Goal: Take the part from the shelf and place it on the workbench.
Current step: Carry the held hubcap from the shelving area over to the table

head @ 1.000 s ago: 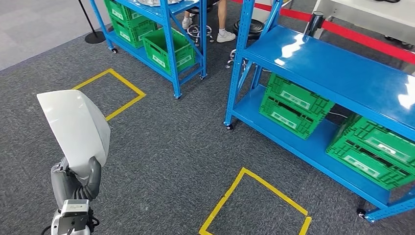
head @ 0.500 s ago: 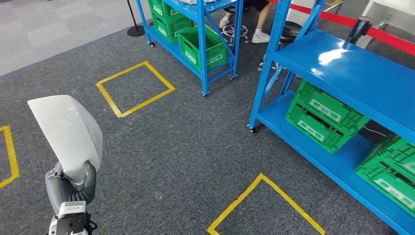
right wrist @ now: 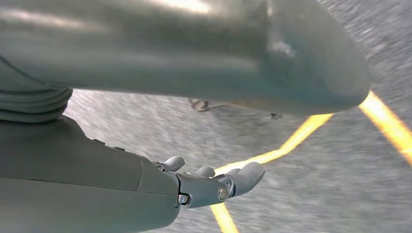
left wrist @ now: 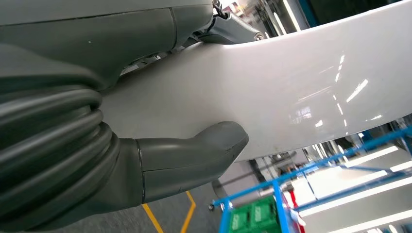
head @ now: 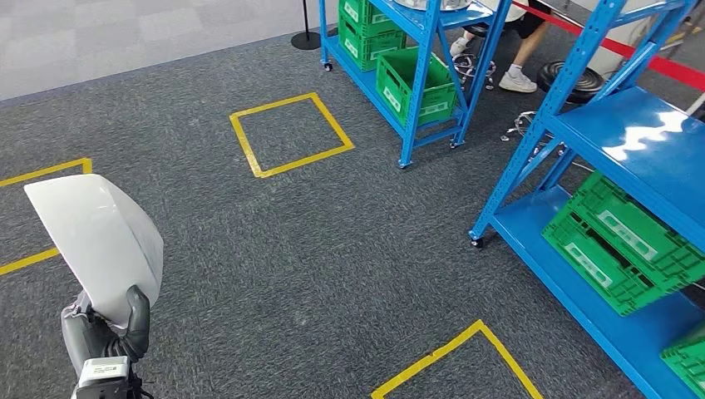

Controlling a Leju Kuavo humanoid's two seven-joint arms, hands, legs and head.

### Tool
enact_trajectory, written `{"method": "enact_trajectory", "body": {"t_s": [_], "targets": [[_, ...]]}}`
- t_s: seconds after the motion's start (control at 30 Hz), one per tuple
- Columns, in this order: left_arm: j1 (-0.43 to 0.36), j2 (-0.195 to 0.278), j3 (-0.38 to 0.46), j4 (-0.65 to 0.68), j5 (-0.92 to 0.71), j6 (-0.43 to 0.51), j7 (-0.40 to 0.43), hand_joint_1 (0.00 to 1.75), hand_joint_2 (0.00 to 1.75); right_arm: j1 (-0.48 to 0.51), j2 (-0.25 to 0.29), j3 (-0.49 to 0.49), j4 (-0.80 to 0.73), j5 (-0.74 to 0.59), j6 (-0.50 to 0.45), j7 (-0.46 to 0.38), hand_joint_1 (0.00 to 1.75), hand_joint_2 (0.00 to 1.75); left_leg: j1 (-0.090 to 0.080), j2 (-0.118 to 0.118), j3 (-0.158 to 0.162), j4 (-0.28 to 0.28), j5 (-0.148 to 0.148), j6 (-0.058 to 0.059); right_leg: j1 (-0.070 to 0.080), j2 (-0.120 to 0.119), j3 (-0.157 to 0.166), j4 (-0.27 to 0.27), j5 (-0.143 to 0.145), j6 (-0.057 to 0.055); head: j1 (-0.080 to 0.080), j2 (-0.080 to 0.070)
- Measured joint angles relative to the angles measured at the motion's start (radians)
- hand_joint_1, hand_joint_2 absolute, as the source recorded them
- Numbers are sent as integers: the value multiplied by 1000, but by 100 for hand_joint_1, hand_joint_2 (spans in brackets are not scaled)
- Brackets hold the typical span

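White curved panel part (head: 96, 241), gripped by the left hand (head: 108, 332) low at the near left; right hand (right wrist: 214, 184) holding nothing, fingers loosely extended over grey carpet (head: 274, 241); yellow taped squares (head: 289, 135); beyond, blue shelving racks (head: 615, 150) with green crates (head: 619, 241).

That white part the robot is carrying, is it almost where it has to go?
Picking up looks done: the left hand grips the white part, thumb pressed against it in the left wrist view. The right hand hangs over the grey carpet, holding nothing. Putting the part down is still left: it is up in the hand, resting on no surface.
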Motion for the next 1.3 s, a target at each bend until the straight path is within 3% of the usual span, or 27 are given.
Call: {"method": "enact_trajectory", "body": {"t_s": [0.07, 0.13, 0.17, 0.2, 0.23, 0.3, 0.37, 0.43, 0.47, 0.5, 0.53, 0.6, 0.67, 0.73, 0.8, 0.87, 0.93, 0.97, 1.0, 1.03, 1.1, 1.17, 1.23, 1.27, 1.3], "targets": [[2, 0, 2, 0, -1, -5, 0, 175, 175, -3, -2, 1, 0, 1, 4, -2, 0, 0, 1, -29, -3, 7, 0, -6, -4, 43, 63, -138, 66, -4, 0, 0], [1, -1, 3, 0, -9, -8, 0, 175, 175, -6, -4, 1, 0, 0, 2, 32, 0, 0, 3, -55, -11, 10, 2, -20, -5, 85, 95, -216, 87, -9, 0, 0], [0, -2, 3, 0, -15, -9, 0, 175, 175, -7, -4, 1, 0, -2, -2, 60, 0, 0, 4, -67, -16, 9, 6, -29, -2, 89, 95, -220, 85, -12, 0, 0], [0, -3, 3, 0, -22, -10, 0, 175, 175, -7, -4, 1, 0, -5, -5, 86, 0, 0, 7, -81, -21, 5, 10, -37, -1, 75, 96, -223, 88, -18, 0, 0], [0, -4, 4, 0, -27, -11, 2, 175, 175, -6, -2, 0, 0, -10, -9, 111, 0, 0, 8, -78, -25, 5, 12, -43, -1, 61, 97, -228, 92, -25, -1, 0], [-9, -6, 5, 1, -35, -11, 10, 175, 175, -2, 1, -2, 0, -25, -15, 139, 0, 0, 5, -25, -49, 44, -14, -50, -2, 31, 100, -238, 99, -42, -4, 0], [-29, -13, 6, 3, -50, -10, 27, 175, 175, 2, 6, -8, 0, -42, -15, 144, 0, 0, 3, 40, -103, 163, -82, -56, 1, -2, 99, -240, 100, -51, -8, 0], [-44, -23, 6, 6, -81, -10, 51, 175, 175, 5, 9, -16, 0, -57, -10, 133, 0, 0, 5, 55, -152, 277, -128, -61, 4, -34, 97, -240, 99, -53, -9, 0], [-48, -28, 6, 8, -98, -10, 62, 175, 175, 5, 10, -20, 0, -61, -6, 124, 0, 0, 5, 58, -152, 288, -124, -63, 5, -49, 96, -240, 99, -53, -9, 0], [-51, -34, 4, 9, -115, -10, 71, 175, 175, 4, 12, -25, 0, -64, -3, 111, 0, 0, 5, 63, -130, 255, -102, -63, 5, -62, 97, -240, 98, -52, -9, 0], [-54, -39, 2, 11, -129, -10, 78, 175, 175, 3, 13, -28, 0, -66, 0, 97, 0, 0, 5, 77, -90, 189, -70, -61, 5, -75, 99, -239, 97, -50, -9, 0], [-65, -51, -4, 16, -146, -9, 84, 175, 175, 2, 15, -33, 0, -66, 2, 68, 0, 0, 1, 124, -12, 52, -27, -51, 9, -98, 103, -237, 93, -43, -8, 0], [-76, -62, -7, 22, -149, -7, 87, 175, 175, 0, 15, -35, 0, -64, 3, 42, 0, 0, -5, 143, 11, 3, -20, -35, 13, -116, 107, -235, 90, -32, -8, 0], [-81, -68, -9, 27, -150, -5, 89, 175, 175, -3, 14, -35, 0, -61, 3, 25, 0, 0, -6, 118, 8, 0, -15, -21, 11, -128, 110, -234, 87, -19, -8, 0], [-86, -73, -9, 29, -151, -2, 89, 175, 175, -5, 13, -35, 0, -60, 4, 18, 0, 0, -2, 95, 8, -5, -8, -8, 5, -85, 99, -200, 61, -6, -7, 0], [-91, -81, -11, 32, -152, -2, 89, 175, 175, -3, 12, -35, 0, -59, 4, 17, 0, 0, 1, 70, 8, -7, -3, 0, 2, -24, 49, -90, 0, 2, -4, 0], [-93, -85, -13, 37, -153, -2, 89, 175, 175, 0, 11, -35, 0, -59, 4, 18, 0, 0, 0, 42, 4, -4, -2, 3, 1, -6, -15, 33, -43, 4, -2, 0], [-93, -86, -13, 39, -153, -2, 90, 175, 175, 1, 11, -35, 0, -59, 4, 18, 0, 0, 0, 26, 3, -2, -1, 2, 0, -4, -29, 52, -38, 4, -2, 0], [-92, -86, -13, 41, -153, -2, 90, 175, 175, 2, 11, -35, 0, -59, 4, 17, 0, 0, 1, 11, 2, 0, -1, 2, -1, -2, -24, 33, -14, 3, -2, 0], [-92, -87, -13, 42, -153, -2, 90, 175, 175, 2, 10, -35, 0, -59, 4, 13, 0, 0, 1, -5, 1, 3, -2, 0, -4, 5, 0, -24, 24, 2, -2, 0], [-92, -88, -13, 42, -154, -4, 91, 175, 175, 1, 8, -35, 0, -56, 3, -2, 0, 0, 3, -31, -3, 10, -3, -9, -9, 51, 59, -157, 82, 1, -3, 0], [-86, -89, -13, 36, -155, -5, 91, 175, 175, 0, 5, -35, 0, -45, 7, -16, 0, 0, 3, -54, -10, 13, -2, -24, -9, 78, 82, -214, 95, -4, -3, 0], [-67, -87, -11, 23, -155, -6, 92, 175, 175, -2, 2, -34, 0, -29, 11, -18, 0, 0, 5, -72, -18, 7, 4, -39, -4, 57, 83, -218, 99, -17, -3, 0], [-55, -85, -7, 14, -152, -6, 91, 175, 175, -3, 1, -34, 0, -20, 11, -15, 0, 0, 6, -62, -22, 10, 1, -44, -3, 45, 84, -222, 102, -25, -4, 0], [-44, -83, -2, 6, -147, -6, 91, 175, 175, -3, -1, -33, 0, -13, 11, -9, 0, 0, 5, -38, -32, 28, -13, -48, -4, 32, 86, -227, 104, -33, -6, 0]]}}
